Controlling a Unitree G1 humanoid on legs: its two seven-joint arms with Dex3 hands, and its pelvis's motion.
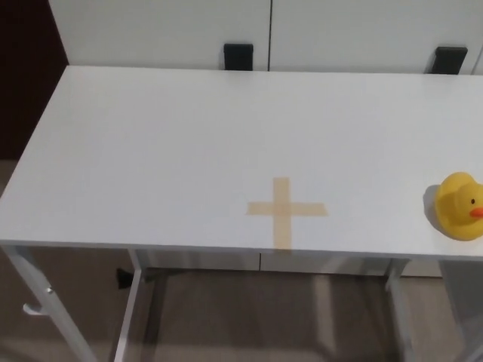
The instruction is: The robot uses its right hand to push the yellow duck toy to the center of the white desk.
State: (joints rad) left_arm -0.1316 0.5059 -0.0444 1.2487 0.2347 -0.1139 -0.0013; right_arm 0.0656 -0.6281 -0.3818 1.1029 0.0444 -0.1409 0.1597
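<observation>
Sitting at the right end of the white table [151,151], close to its near edge, is the yellow duck toy [461,206]. It stands upright, its orange beak pointing to the right, and part of its body runs past the picture's right border. Well to the left of the duck, a cross of tan tape [285,210] is stuck flat on the tabletop, with its long arm reaching the near edge. The duck and the cross are well apart, with bare white surface between them. Neither the right hand nor the left hand shows in the head view, so nothing can be said of their fingers. Beyond the far edge stand white cabinet doors [158,30] with two black handles [238,56].
</observation>
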